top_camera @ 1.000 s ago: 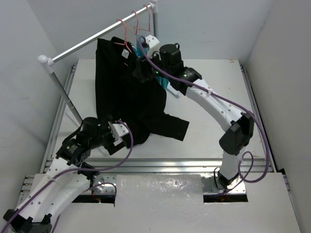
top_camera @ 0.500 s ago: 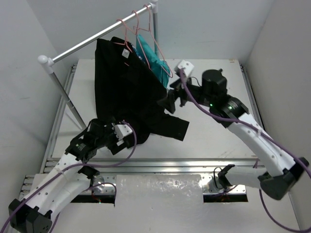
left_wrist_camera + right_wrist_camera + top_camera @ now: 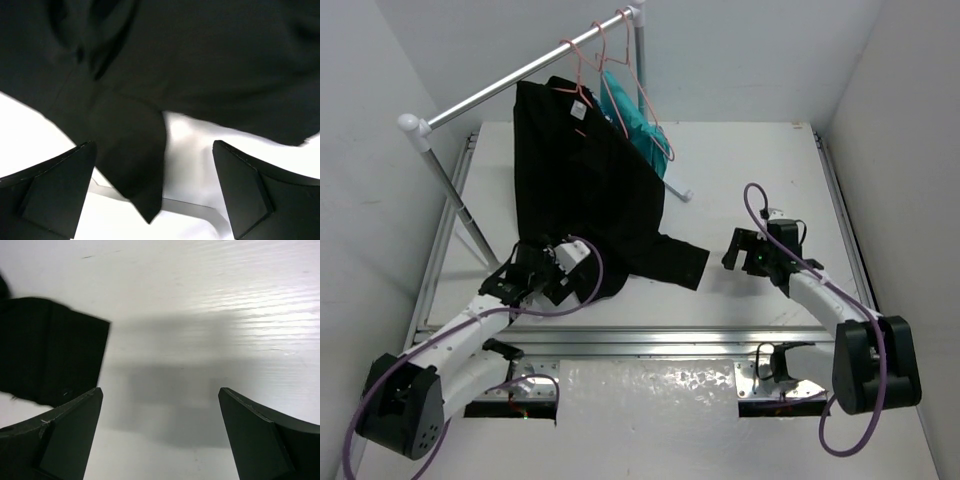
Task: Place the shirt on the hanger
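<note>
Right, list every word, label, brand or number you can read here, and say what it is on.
No text can be read.
Small white label at the neck of the black shirt: too small to read.
Both wrist views: no lettering shows.

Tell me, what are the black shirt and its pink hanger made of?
The shirt looks like soft, matte cloth: it drapes and folds limply. The hanger looks like thin bent wire with a pink coating; metal underneath is only likely.
</note>
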You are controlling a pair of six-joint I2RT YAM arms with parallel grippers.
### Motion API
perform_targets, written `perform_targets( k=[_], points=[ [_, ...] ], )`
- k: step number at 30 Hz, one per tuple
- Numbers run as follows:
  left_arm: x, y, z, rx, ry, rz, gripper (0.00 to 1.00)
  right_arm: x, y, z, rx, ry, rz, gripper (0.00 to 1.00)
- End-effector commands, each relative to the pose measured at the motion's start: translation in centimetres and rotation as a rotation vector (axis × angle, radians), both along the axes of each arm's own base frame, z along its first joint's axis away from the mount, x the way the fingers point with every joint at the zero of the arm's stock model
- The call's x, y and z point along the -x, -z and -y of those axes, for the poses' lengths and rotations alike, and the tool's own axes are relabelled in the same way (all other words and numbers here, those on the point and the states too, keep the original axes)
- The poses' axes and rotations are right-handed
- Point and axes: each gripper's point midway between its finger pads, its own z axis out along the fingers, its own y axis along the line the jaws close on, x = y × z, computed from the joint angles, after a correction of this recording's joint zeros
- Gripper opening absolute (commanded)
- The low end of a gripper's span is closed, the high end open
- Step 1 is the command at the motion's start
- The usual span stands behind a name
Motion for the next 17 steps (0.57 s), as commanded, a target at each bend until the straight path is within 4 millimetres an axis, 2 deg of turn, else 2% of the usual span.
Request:
perform_targets(
  k=[1,2,5,11,15,17],
  points=[
    [-2.7,-1.4,-1.3,0.049,-0.100,0.113,0.99,-3.7,-2.0,2.2,0.044,0.166,0.126,0.99],
    [-2.9,-1.2,-1.9,0.057,-0.128,0.117,0.99,-3.8,-2.0,2.7,0.071,0.180,0.121,0.99],
    [-3.2,-1.3,-2.1,0.067,-0.146,0.127,1.00,-4.0,-1.6,3.9,0.117,0.235,0.101,0.99],
    [-3.7,-2.0,-1.2,0.099,-0.112,0.133,1.00,-3.7,-0.2,5.2,0.172,0.299,0.048,0.99],
    [-3.7,-1.8,-1.2,0.093,-0.104,0.121,1.00,-3.4,0.7,4.5,0.155,0.252,0.046,0.99],
    [-3.7,-1.7,-1.1,0.092,-0.102,0.116,1.00,-3.8,0.3,4.3,0.139,0.245,0.091,0.99]
  ],
)
